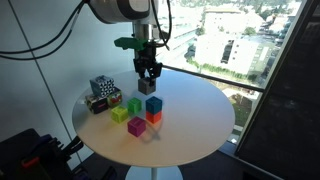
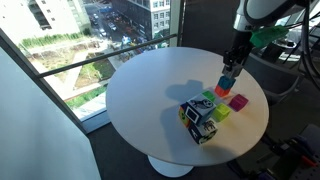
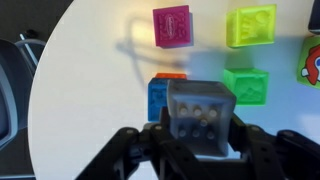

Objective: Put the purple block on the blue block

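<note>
Fingers (image 1: 143,72) pinch the purple block (image 1: 149,84) in an exterior view, high enough to clear the blue block (image 1: 153,103), which sits on an orange block (image 1: 153,117). In an exterior view the blue block (image 2: 226,82) lies under me. Wrist view: the purple block (image 3: 200,112) seems off-centre of the blue block (image 3: 157,98) (I'd centre before lowering).

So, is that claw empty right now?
No, the gripper is clamped on the purple block, which sits between its fingers.

Round white table (image 1: 200,125), tall windows (image 1: 240,40), daylit city buildings outside
</note>
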`<state>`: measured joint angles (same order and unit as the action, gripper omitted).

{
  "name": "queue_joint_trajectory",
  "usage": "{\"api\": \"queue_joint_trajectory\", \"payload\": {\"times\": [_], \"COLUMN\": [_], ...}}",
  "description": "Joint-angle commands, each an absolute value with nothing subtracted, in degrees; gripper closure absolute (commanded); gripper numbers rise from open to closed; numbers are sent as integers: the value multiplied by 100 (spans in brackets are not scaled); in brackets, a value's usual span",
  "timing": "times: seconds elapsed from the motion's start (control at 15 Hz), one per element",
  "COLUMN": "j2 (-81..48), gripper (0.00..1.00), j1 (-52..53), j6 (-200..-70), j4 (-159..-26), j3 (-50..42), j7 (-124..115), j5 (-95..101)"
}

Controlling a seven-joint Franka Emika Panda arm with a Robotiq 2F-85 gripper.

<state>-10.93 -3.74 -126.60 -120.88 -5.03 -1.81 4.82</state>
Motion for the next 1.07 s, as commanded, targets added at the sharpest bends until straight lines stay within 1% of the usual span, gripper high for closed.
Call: {"api": "queue_joint_trajectory", "payload": {"times": [0.0,1.0], "j2": [-1094,-1363], "gripper": [71,71], "j1": [-393,-460], "j6": [-12641,-12944], "j4": [-12060,-11878], "j3": [-498,-692], "j7": [-177,-245], "j5": [492,602]}}
